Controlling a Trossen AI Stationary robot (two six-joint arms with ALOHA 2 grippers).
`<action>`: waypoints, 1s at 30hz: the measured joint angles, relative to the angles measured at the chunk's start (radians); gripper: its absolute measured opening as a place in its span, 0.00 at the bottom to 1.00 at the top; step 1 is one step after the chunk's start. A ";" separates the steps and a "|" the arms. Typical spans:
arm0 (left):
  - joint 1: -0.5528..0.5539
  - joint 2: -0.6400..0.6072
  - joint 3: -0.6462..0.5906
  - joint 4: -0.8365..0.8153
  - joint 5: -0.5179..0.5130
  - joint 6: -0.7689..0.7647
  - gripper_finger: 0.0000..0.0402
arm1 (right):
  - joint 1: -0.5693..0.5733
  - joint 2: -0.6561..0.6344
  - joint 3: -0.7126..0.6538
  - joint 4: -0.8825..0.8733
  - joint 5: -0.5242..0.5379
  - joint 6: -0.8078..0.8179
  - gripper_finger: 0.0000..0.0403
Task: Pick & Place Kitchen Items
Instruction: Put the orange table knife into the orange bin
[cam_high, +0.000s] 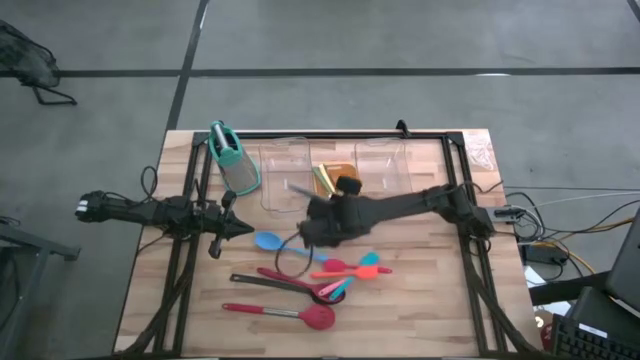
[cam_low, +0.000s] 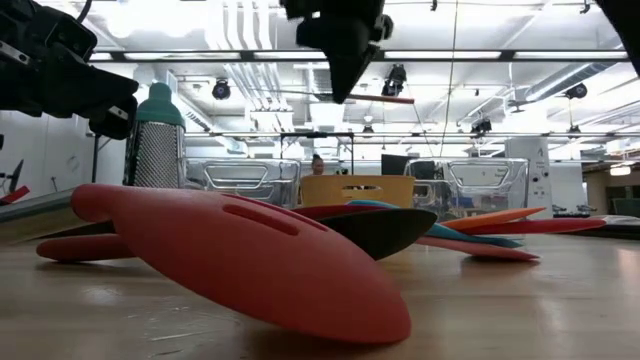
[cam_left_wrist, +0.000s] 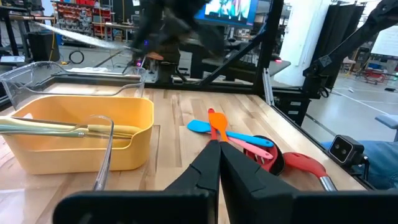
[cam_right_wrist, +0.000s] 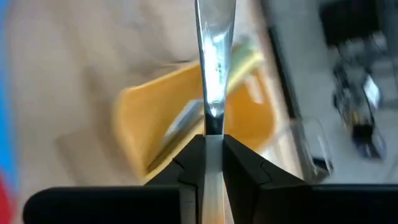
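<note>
Sharp: the slim shiny metal utensil (cam_right_wrist: 213, 68) clamped in the right gripper (cam_right_wrist: 213, 140), its far end cut off by the frame edge.
Smeared: the yellow-orange rectangular tray (cam_right_wrist: 186, 118) beyond that pincer, contents unreadable.

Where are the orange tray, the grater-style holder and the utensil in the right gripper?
orange tray (cam_left_wrist: 74, 134), left wrist view, front wall.
teal-and-grey holder (cam_high: 232, 157), high view, middle of its body.
metal utensil (cam_right_wrist: 213, 56), right wrist view, shiny shaft above the right gripper (cam_right_wrist: 213, 146).
</note>
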 joint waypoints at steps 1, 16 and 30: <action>0.000 0.000 0.000 0.000 0.000 0.000 0.03 | -0.015 0.000 0.003 -0.012 0.015 0.040 0.10; 0.000 0.000 0.000 0.000 0.000 0.000 0.03 | -0.256 0.000 -0.175 0.129 -0.213 0.268 0.10; 0.000 0.000 0.000 0.000 0.000 0.000 0.03 | -0.273 0.001 -0.287 0.307 -0.285 0.242 0.16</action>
